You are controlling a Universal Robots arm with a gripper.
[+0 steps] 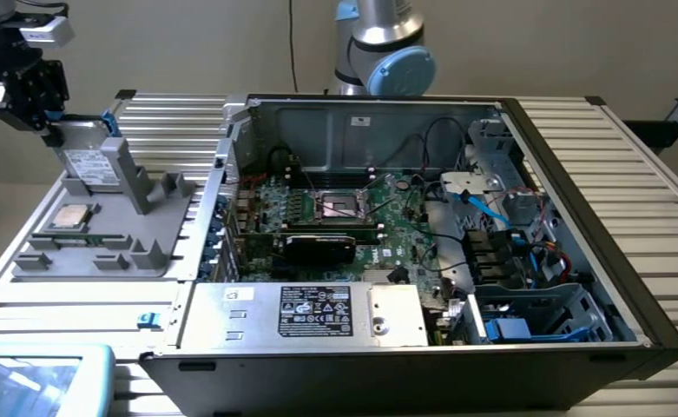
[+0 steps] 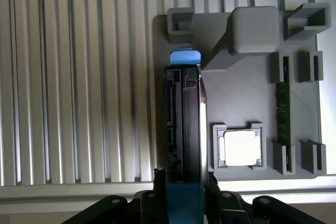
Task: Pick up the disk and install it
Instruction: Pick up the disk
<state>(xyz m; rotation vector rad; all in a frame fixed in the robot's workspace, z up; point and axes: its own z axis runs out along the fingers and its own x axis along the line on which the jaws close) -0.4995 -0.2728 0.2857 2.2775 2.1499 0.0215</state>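
The disk (image 1: 85, 162) stands on edge in the grey fixture (image 1: 141, 248) at the exterior view's left, leaning against the fixture's tall support. It is a grey metal drive with a white label and a blue carrier. My gripper (image 1: 47, 129) is at its upper end and is shut on it. In the wrist view the disk (image 2: 185, 114) is seen edge-on, with the black fingers (image 2: 157, 178) pressed against both sides of its blue end. Its lower end still sits in the fixture (image 2: 241, 98).
A square silver CPU chip (image 1: 70, 216) (image 2: 240, 148) and a green memory stick (image 2: 282, 103) rest in the fixture. The open computer case (image 1: 431, 226) lies at the exterior view's right, with a drive cage (image 1: 536, 317) at its near right corner. A tablet (image 1: 26, 378) lies at the near left.
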